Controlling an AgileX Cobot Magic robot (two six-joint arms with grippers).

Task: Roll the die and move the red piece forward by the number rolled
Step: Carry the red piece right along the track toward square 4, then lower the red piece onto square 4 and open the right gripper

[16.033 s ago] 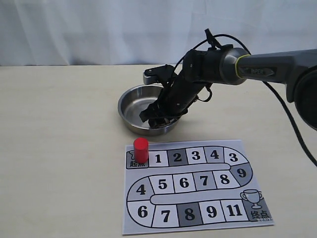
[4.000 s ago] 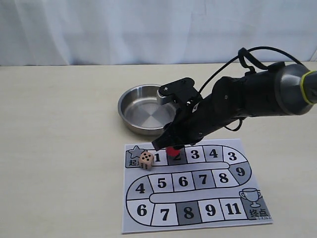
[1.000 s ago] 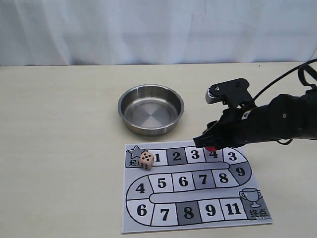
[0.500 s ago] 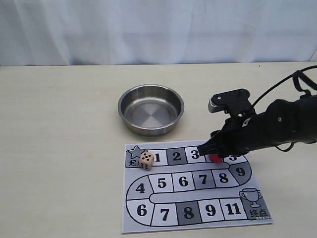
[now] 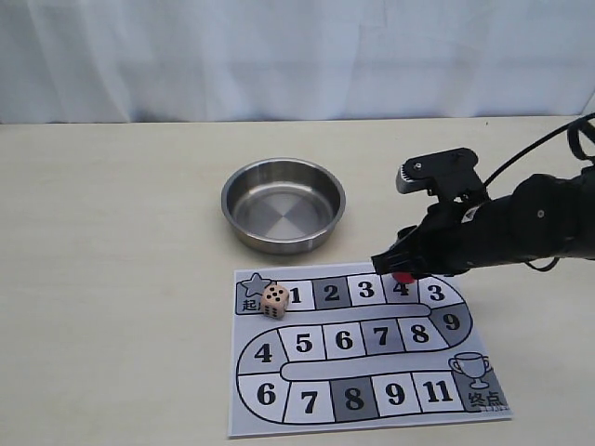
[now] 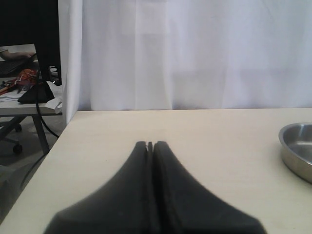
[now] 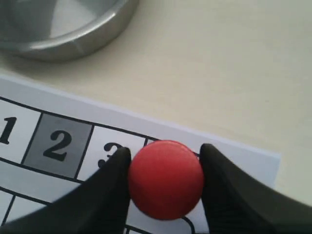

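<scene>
The bowl [image 5: 279,243] sits on the table [image 5: 112,279] behind the board [image 5: 307,409]. The die [image 5: 274,300] is on the board near its back-left corner. The red piece [image 5: 403,276] is at the board's back edge, rightward.

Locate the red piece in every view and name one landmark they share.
Exterior view: the red piece peeks out under the right gripper, over the board's top-row 4.
Left wrist view: not in it.
Right wrist view: the red piece clamped between the fingers, beside square 3.
Shared landmark: the steel bowl.
</scene>
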